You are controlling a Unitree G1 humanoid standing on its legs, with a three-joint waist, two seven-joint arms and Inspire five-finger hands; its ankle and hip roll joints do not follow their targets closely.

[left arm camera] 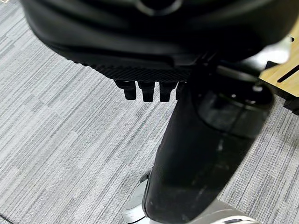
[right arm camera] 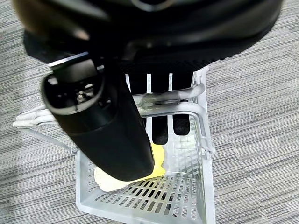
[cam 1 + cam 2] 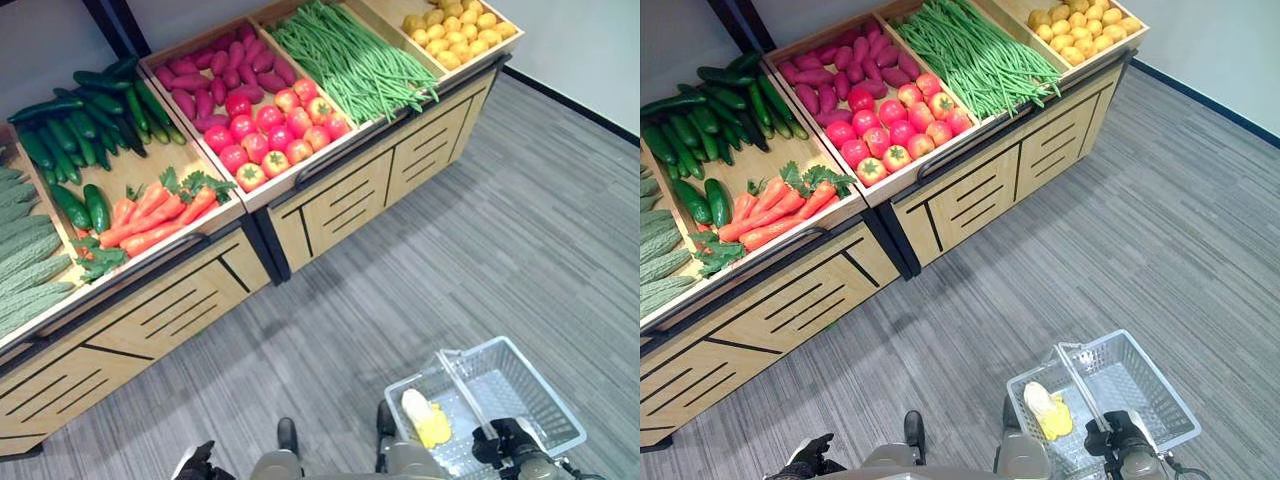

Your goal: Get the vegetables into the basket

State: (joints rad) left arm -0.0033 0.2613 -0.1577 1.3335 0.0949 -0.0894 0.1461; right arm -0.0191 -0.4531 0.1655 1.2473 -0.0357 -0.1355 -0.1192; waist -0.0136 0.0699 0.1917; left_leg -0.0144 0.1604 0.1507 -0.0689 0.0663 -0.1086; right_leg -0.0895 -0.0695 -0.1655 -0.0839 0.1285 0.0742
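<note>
Grey-white plastic, the mesh shopping basket [image 3: 530, 385] hangs at about five o'clock in the head views, above the grey striped carpet floor [image 3: 480, 230]. The right hand [image 2: 159, 107] has its dark fingers curled round the basket's pale handle [image 2: 173, 100], gripping it. Inside the basket lies a white and yellow, cabbage-like vegetable [image 3: 425, 418], resting on the slotted bottom near the nine o'clock wall. The left hand [image 1: 147, 88] shows at seven o'clock in the head views, low over the carpet; its fingers are spread open, with nothing in them. From nine to one o'clock runs a light wooden display stand [image 3: 330, 210] with slatted cabinet fronts, divided into bins: dark green cucumbers [image 3: 85, 120] at ten o'clock, orange carrots with leafy tops [image 3: 155, 212] just below them, purple-red sweet potatoes [image 3: 215, 75] and red tomatoes [image 3: 270, 130] at twelve, long green beans [image 3: 355, 60] beside those, and yellow round potatoes [image 3: 455, 30] at one o'clock.
</note>
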